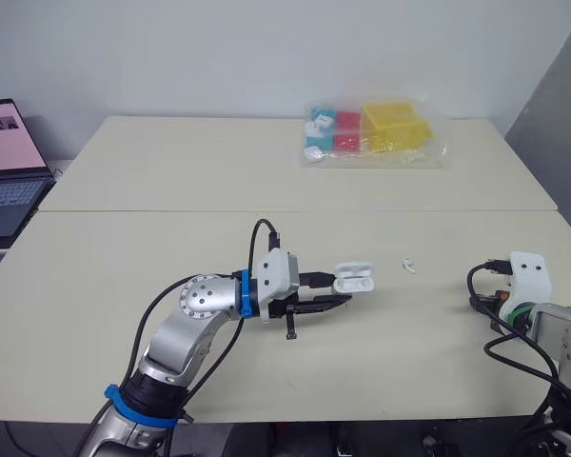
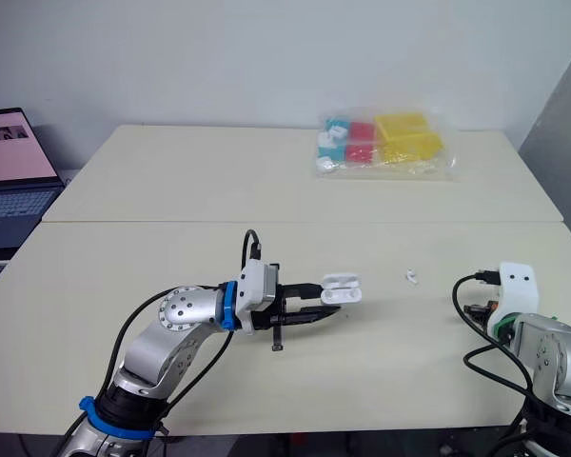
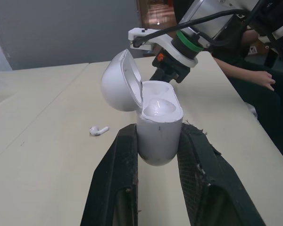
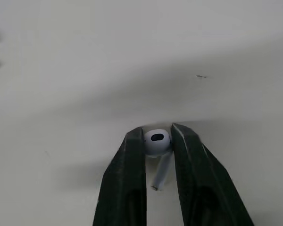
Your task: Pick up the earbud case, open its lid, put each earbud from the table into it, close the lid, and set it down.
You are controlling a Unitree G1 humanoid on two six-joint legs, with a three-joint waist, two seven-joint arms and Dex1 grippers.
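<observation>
Earbud case (image 3: 158,123) — lid flipped open, mouth pointing up, across clamping left fingers (image 3: 117,181), forearm level over bench (image 1: 152,243); right fingers (image 4: 126,188) pinch an earbud (image 4: 156,140).

The case (image 3: 158,123) is hidden along its lower sides by the fingers of the left hand (image 3: 159,134). The right hand (image 4: 157,133) covers both sides of its earbud (image 4: 156,141). Beyond the left hand, a loose earbud (image 1: 409,266) is plain to see.
</observation>
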